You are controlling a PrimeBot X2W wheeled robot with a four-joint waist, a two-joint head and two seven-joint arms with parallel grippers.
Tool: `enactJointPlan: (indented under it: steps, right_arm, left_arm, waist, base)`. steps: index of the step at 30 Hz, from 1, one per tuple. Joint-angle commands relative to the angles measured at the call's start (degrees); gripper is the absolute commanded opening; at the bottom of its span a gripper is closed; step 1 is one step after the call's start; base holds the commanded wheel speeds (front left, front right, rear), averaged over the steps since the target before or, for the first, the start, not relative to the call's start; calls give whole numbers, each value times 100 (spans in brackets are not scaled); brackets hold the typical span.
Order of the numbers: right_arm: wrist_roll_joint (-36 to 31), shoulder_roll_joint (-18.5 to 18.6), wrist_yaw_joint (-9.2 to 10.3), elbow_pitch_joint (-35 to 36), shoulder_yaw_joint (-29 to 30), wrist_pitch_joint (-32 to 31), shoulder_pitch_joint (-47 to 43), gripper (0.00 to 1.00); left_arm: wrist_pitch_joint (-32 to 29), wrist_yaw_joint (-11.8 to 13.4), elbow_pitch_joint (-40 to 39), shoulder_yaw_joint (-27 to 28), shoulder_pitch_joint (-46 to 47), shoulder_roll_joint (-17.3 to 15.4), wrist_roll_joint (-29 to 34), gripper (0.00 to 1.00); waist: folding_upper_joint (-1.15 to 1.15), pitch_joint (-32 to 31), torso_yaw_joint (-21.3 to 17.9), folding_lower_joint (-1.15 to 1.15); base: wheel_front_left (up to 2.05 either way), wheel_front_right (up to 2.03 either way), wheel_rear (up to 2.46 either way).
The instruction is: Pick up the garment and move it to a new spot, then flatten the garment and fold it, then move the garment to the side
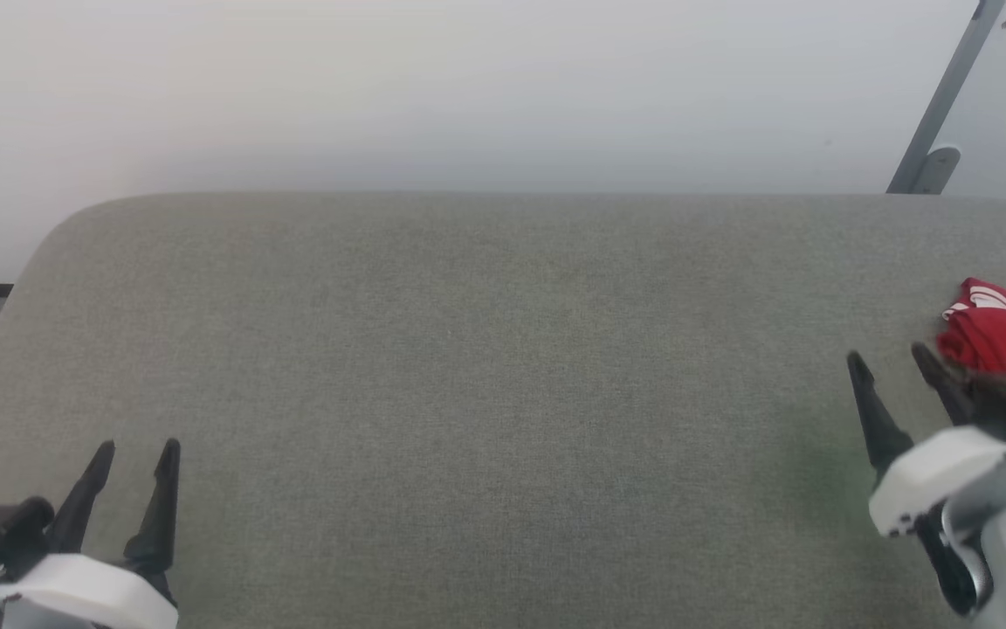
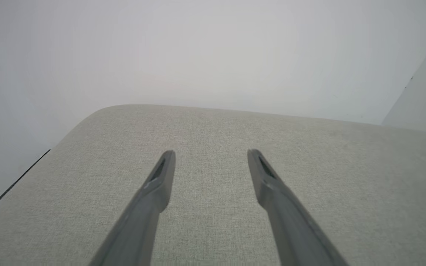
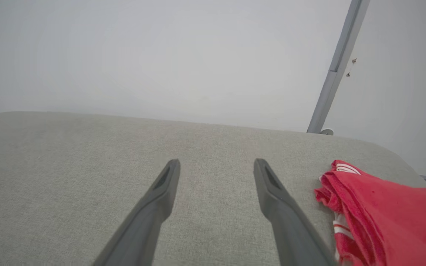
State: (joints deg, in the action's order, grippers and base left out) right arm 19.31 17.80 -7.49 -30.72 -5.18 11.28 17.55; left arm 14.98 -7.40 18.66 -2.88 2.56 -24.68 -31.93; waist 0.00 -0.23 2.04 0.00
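I see a grey-green padded top [image 1: 503,349] covered in coarse woven fabric, with rounded corners, set against a plain white wall [image 1: 468,87]. The red jersey-style garment [image 1: 1005,336] lies bunched in soft folds at the right edge of the top, with a white striped trim showing at its far end and along one fold. Any lettering is hidden in the folds.

My right gripper [image 1: 887,352] sits near the right edge, just beside the garment. Its 2 long, dark, tapering fingers [image 3: 287,221] are spread wide with bare fabric between them, holding nothing. From the right wrist view, I cannot tell whether the finger nearest the cloth brushes it.

My left gripper [image 1: 138,445] is at the near left corner, well apart from the garment, with its 2 matte fingers also fully spread and empty over the weave.

A slim grey metal bar [image 1: 944,96] slants up the wall behind the far right corner.
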Motion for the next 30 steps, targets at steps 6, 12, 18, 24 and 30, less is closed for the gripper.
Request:
enactJointPlan:
  steps: [6, 12, 18, 24, 30]
  right_arm:
    - [-85, -218, -1, 539, 325, -19, -629, 100]
    - [-151, -395, -1, 1022, 540, -179, -995, 100]
    - [-233, -511, -1, 1380, 657, -310, -1216, 100]
    - [-247, -588, -1, 1578, 733, -396, -1330, 100]
    - [-246, -638, -1, 1692, 772, -446, -1384, 100]
  left_arm:
    - [24, -7, -94, 146, -193, 50, 82, 100]
    - [24, -7, -126, 177, -207, 89, 105, 100]
    - [24, -7, -162, 195, -208, 118, 106, 100]
    - [24, -7, -203, 195, -236, 136, 91, 100]
    - [24, -7, -242, 171, -227, 148, 64, 100]
  waist:
    - [0, -35, -12, 0]
    - [0, -35, -32, 0]
    - [0, -45, -66, 0]
    - [0, -47, -85, 0]
    - [0, -46, -91, 0]
  base:
    - [0, 0, 0]
    - [0, 0, 0]
    - [0, 0, 0]
    - [0, 0, 0]
    - [0, 0, 0]
